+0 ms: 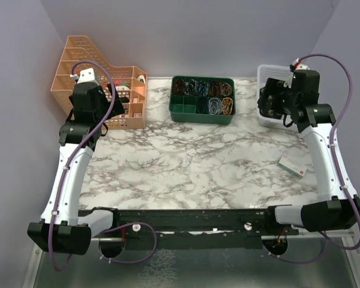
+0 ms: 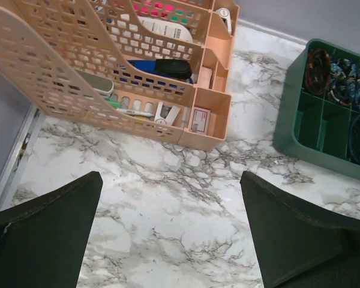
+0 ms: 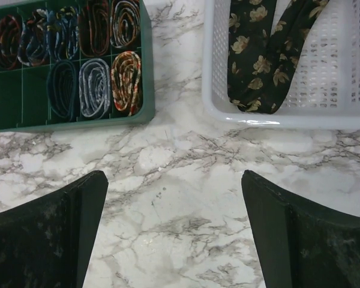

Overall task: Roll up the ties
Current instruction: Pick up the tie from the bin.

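The marble-patterned table [image 1: 192, 162] carries all items. Both arms rise from the near edge and reach toward the far side, the left arm [image 1: 69, 174] over the left portion and the right arm [image 1: 327, 162] over the right portion.

A peach perforated desk organizer [image 2: 60, 78] stands at the far left corner. A green tray [image 3: 78, 123] with divided compartments sits at the far centre. Most of its compartments hold rolled coils of patterned fabric [image 3: 126, 81].

A white perforated basket [image 3: 342, 114] stands at the far right, just beside the green tray with a strip of bare marble between them. In the top view, the right arm's wrist partly covers this basket.

The tie [image 3: 252, 66], dark fabric with tan-gold flowers, lies inside the basket. It is bunched along the basket's left wall and near wall, unrolled.

The right gripper [image 3: 174, 177] hangs above bare marble on the near side of the basket, fingers spread wide and holding nothing. The tie lies ahead of this gripper, offset toward its right finger [image 3: 300, 240], and is apart from both fingers. The basket rim stands between them.

The left gripper [image 2: 170, 180] hangs above bare marble near the organizer, also spread wide and holding nothing, well apart from the tie.

A small box [image 1: 295, 165] lies flat on the right side of the table.
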Controlling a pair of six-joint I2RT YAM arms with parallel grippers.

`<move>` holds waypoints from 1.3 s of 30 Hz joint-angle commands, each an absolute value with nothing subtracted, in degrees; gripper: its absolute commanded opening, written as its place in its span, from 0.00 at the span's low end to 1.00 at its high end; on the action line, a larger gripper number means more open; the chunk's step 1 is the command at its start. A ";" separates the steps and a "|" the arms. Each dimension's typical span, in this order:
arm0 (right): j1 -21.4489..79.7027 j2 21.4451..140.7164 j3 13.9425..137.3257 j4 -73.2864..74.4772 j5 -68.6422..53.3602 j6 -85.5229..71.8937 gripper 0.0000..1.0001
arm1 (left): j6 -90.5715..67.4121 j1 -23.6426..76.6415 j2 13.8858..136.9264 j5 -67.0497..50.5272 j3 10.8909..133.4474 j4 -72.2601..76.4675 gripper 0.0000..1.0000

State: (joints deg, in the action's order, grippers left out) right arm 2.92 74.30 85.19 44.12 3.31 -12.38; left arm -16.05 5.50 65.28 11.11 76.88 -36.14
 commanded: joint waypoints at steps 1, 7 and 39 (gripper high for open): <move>2.74 77.03 84.98 41.21 4.88 -15.63 1.00 | -15.94 5.66 62.91 16.28 74.90 -36.09 0.99; 2.73 84.99 90.46 42.12 16.52 -15.31 1.00 | -17.80 5.71 62.29 13.18 71.16 -36.06 0.99; -12.18 120.43 109.36 42.08 6.92 -19.28 0.84 | -20.40 5.65 52.27 -22.20 52.61 -21.88 0.99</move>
